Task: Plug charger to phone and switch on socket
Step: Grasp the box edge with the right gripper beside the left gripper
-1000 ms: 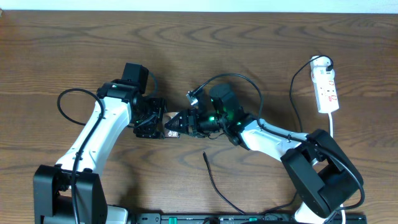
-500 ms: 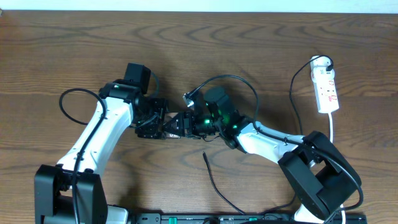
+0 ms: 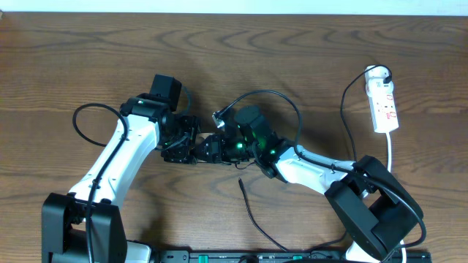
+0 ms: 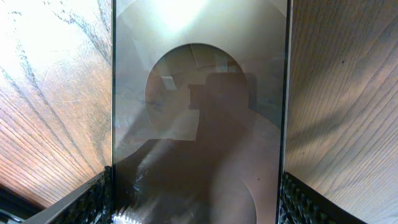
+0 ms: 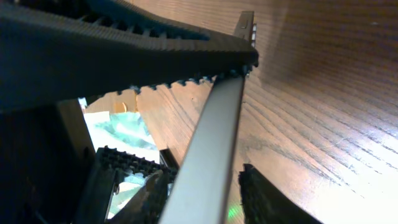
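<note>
My left gripper [image 4: 196, 202] clamps the phone [image 4: 199, 93] across its width, 1 finger on each long edge, the glossy face running out ahead. My right gripper [image 3: 213, 146] faces it nose to nose, bracketing the phone's thin edge; I cannot tell whether it presses. The charger [image 3: 247, 204] cable's end lies just nearer me than my right gripper, the socket [image 3: 384, 106] well off to its right.
</note>
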